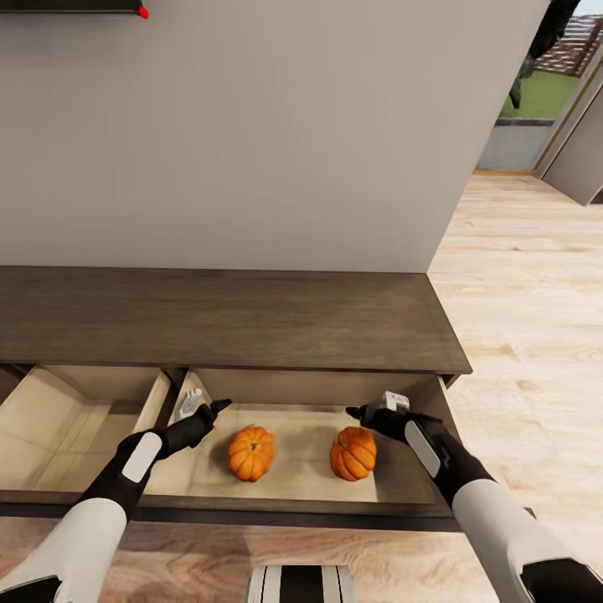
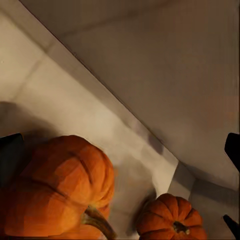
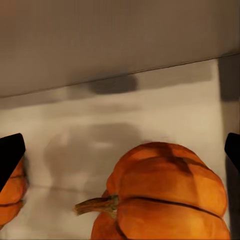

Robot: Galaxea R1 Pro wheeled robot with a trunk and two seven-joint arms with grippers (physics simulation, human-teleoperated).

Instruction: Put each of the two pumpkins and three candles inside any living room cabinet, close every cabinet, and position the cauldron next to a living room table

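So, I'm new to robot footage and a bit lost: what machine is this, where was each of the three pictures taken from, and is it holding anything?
This is a simulated two-armed robot. The large picture comes from a camera on its head, looking down over both arms. The other two come from cameras on each wrist, looking along the fingers. In front stands a low dark cabinet with an open drawer. Two pumpkins lie apart on the drawer's pale floor: the left pumpkin and the right pumpkin. The left end effector and the right end effector reach into the drawer, each near one pumpkin. Both look open and hold nothing.
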